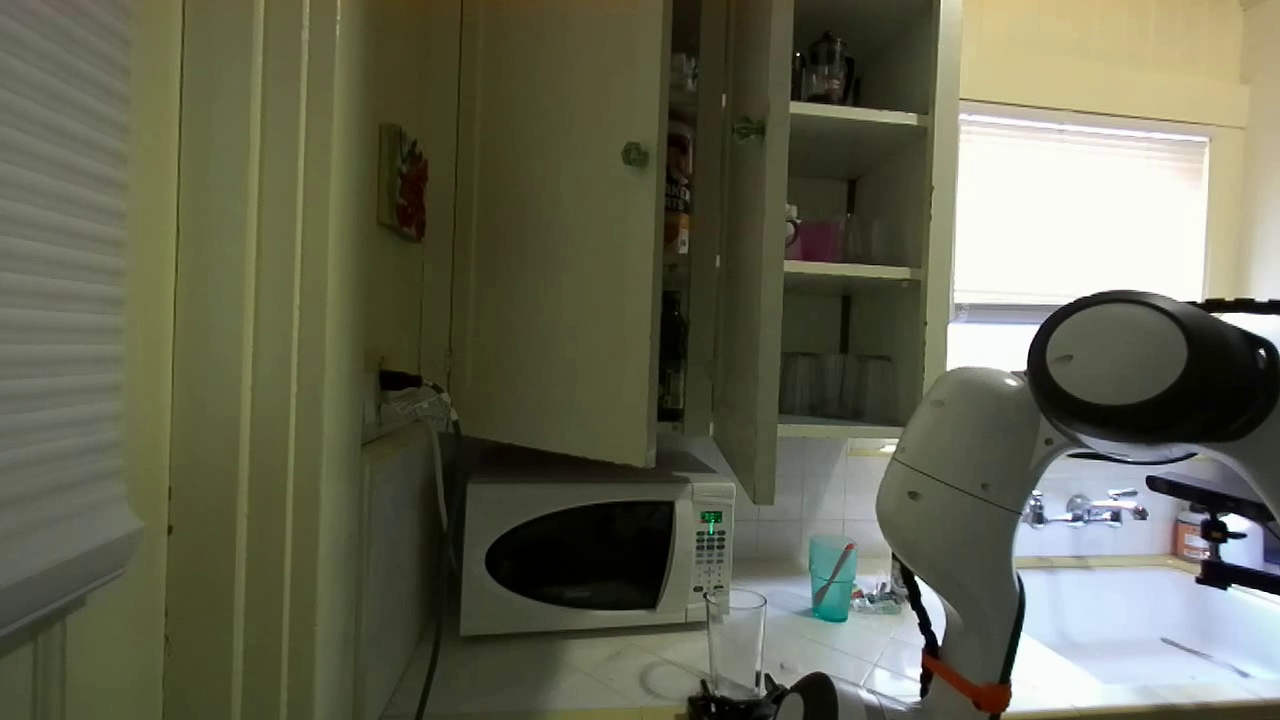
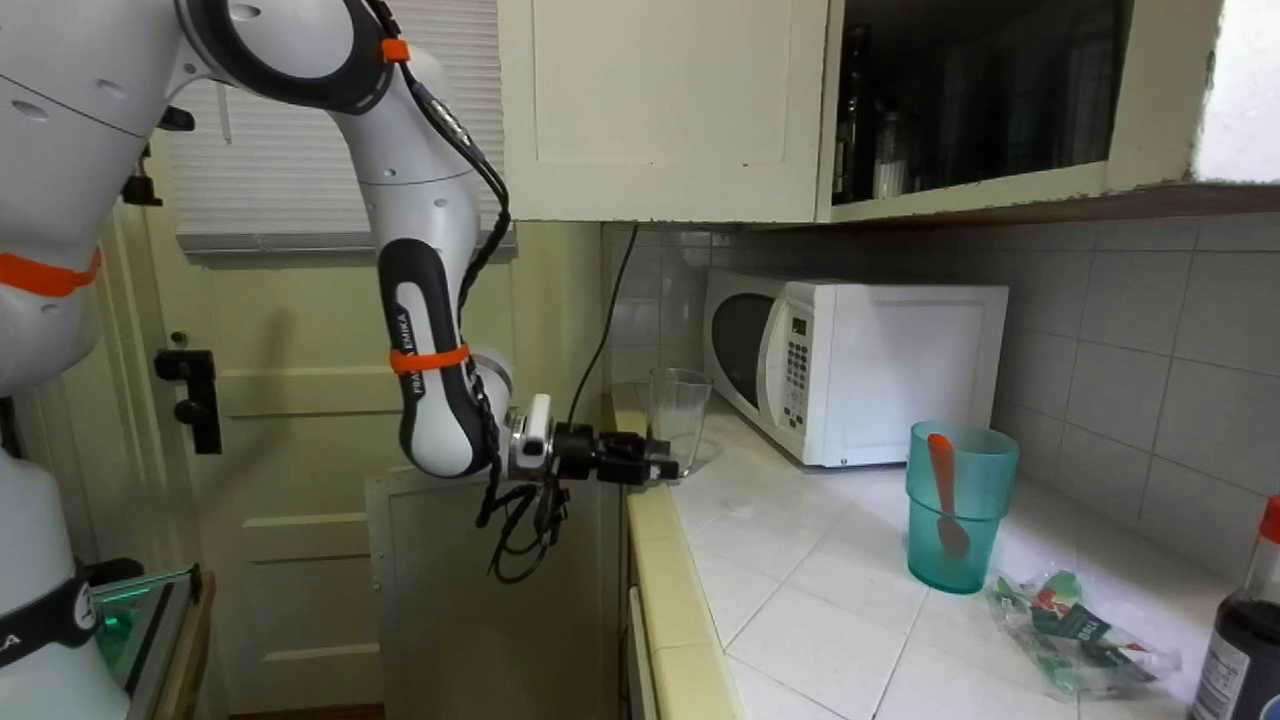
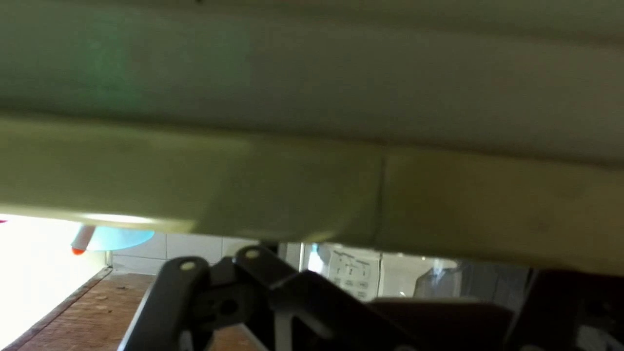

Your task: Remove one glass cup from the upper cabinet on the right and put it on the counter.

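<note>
The clear glass cup stands upright on the pale counter, close to its front edge and the microwave. Low at the cup's base is my gripper, its jaws apart; whether they touch the glass I cannot tell. In the wrist view the dark fingers show spread below the counter's yellow edge, which covers much of the picture. The upper cabinet has its door standing open, with several glasses on its lowest shelf.
A white microwave sits behind the cup. A teal tumbler with a red spoon, a plastic bag and a red-capped bottle stand along the counter. Cabinet doors hang open above; a sink lies beyond the arm.
</note>
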`<act>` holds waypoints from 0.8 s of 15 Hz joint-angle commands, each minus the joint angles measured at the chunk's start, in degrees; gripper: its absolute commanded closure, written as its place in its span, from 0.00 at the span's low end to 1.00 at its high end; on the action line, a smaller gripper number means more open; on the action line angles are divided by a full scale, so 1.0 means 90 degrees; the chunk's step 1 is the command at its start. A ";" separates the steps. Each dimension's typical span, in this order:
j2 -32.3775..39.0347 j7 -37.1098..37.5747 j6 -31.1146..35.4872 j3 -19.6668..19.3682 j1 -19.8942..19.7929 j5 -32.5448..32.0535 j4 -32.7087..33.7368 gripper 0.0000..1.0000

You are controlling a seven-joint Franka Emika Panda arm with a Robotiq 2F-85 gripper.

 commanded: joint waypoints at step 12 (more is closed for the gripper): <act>0.0113 0.0187 0.0228 0.0268 -0.0771 -0.0079 -0.0022 0.47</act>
